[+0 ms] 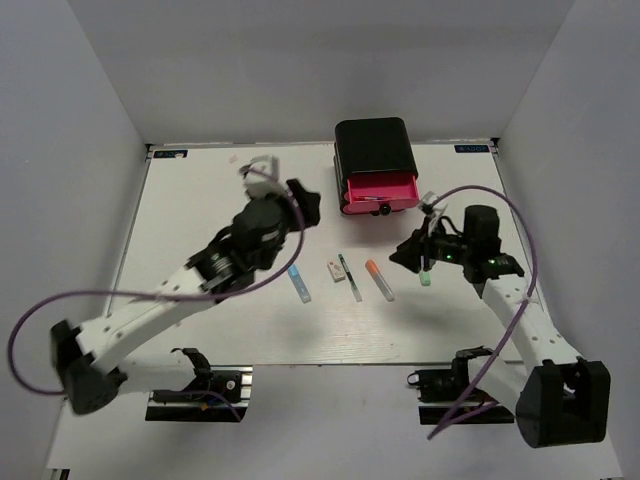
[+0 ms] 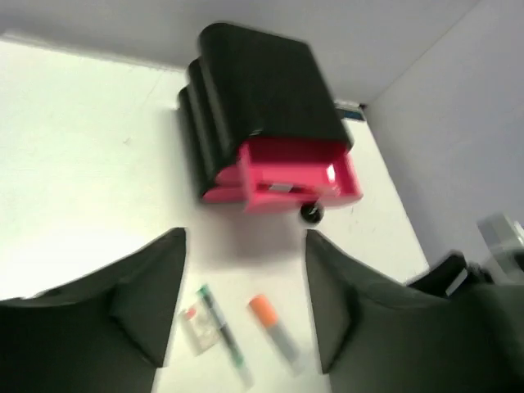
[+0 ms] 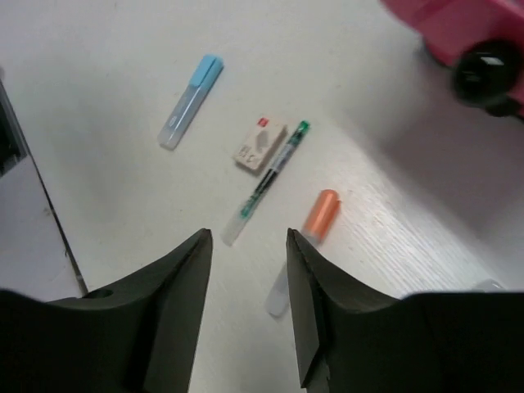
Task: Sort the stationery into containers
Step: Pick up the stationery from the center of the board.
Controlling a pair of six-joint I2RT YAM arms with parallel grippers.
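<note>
Overhead only, pale green marker (image 1: 425, 280) by right fingers (image 3: 176, 303); those and left fingers (image 2: 135, 307) parted, empty.

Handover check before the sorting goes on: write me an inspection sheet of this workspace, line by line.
Surface: white table, no spills seen.
Job's things: black cabinet at the far edge, one pink drawer pulled out. Light blue marker, white eraser, green-capped pen and orange-capped marker lie in a row in front of it. A pale green piece lies by the right pincer.
Clutter: nothing seen.
Pincers: left pincer open, empty, facing the cabinet; right pincer open, empty, above the pens.
Cables: one purple cable loops off the left arm, another arcs over the right.
Surroundings: plain pale walls on three sides.
</note>
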